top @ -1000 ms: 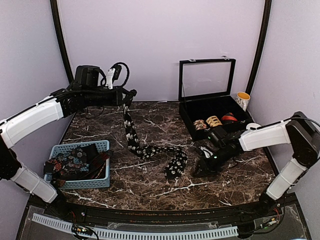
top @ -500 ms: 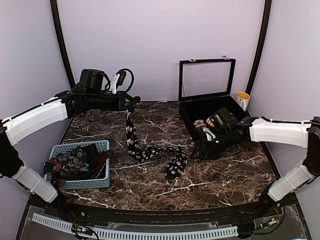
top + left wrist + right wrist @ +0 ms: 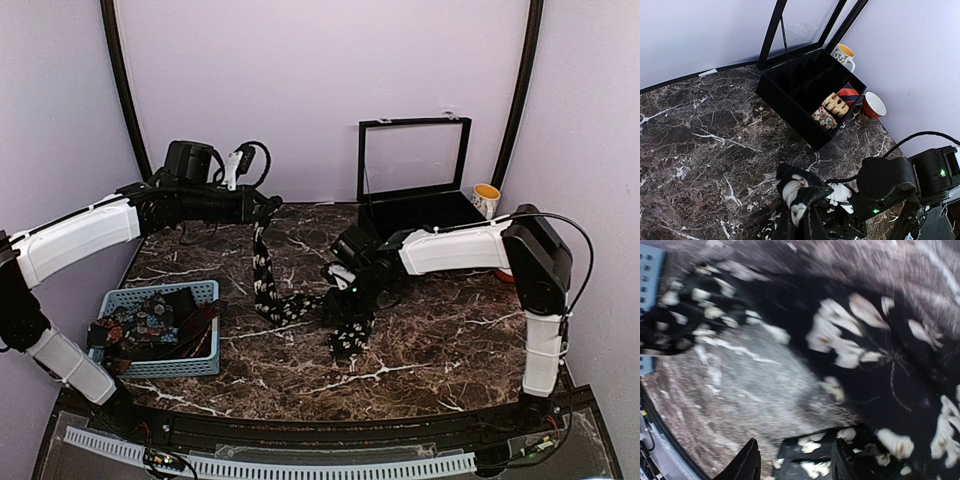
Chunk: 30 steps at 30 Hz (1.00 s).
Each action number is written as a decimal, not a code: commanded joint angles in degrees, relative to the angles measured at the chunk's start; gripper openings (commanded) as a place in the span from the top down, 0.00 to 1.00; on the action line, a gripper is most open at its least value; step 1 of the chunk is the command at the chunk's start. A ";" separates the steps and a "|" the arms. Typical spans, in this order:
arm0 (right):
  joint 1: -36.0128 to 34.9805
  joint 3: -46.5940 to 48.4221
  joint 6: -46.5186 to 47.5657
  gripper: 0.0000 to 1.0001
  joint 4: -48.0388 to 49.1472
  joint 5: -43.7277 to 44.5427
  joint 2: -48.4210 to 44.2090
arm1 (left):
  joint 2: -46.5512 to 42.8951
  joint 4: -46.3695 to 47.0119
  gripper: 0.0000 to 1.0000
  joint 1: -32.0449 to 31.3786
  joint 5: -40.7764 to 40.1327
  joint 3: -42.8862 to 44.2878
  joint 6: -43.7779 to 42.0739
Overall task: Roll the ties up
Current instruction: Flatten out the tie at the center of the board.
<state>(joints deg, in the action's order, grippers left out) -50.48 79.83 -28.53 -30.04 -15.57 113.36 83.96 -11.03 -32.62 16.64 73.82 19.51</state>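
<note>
Marble, dark brown with white veins, tops the table [image 3: 300, 385]. The black case [image 3: 430, 210] stands at the far right with its glass lid [image 3: 413, 160] upright.

Well left of the case and nearer the front sits the blue basket [image 3: 165, 368], with a heap of printed ties [image 3: 145, 322] in it.

One long black tie [image 3: 265, 280] with white prints hangs from a point left of the case. It drops to the marble, bends, and runs back toward the case's near left corner, ending in a broad tip.

The left claw [image 3: 262, 208], raised left of the case, is clenched on the tie's narrow end, which bunches up in the left wrist view.

The right claw [image 3: 338, 300] reaches out from the case's front to the tie's broad part. Its jaws are parted with printed cloth showing in the gap. Whether the fingers [image 3: 747, 462] touch the cloth cannot be told.

Inside the case's near right compartments sit three coils [image 3: 832, 107], two tan-patterned and one red-striped.

A cup [image 3: 844, 54] stands just right of the case's far end. A red bowl [image 3: 874, 104] lies just right of its near corner.
</note>
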 commanded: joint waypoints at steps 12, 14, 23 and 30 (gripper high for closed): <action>5.84 -33.38 -2.69 0.58 1.06 -5.39 -16.54 | 0.76 0.92 0.95 0.48 0.99 1.70 -4.07; 10.93 -42.00 -3.40 0.58 0.89 -7.32 -23.24 | 1.22 1.06 0.94 0.37 2.72 1.46 -4.57; 34.37 -47.23 -8.45 0.55 -5.09 -10.96 -41.09 | 0.02 3.67 0.96 0.72 -2.97 -5.26 -6.91; 38.87 -43.46 -6.46 0.53 -8.13 -8.86 -40.11 | -1.55 6.75 0.93 1.15 -15.36 -12.67 -12.93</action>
<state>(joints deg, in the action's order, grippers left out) -14.37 34.65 -36.12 -34.59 -25.67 72.69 84.51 -5.98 -32.12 10.15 62.96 11.07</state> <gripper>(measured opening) 0.467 0.072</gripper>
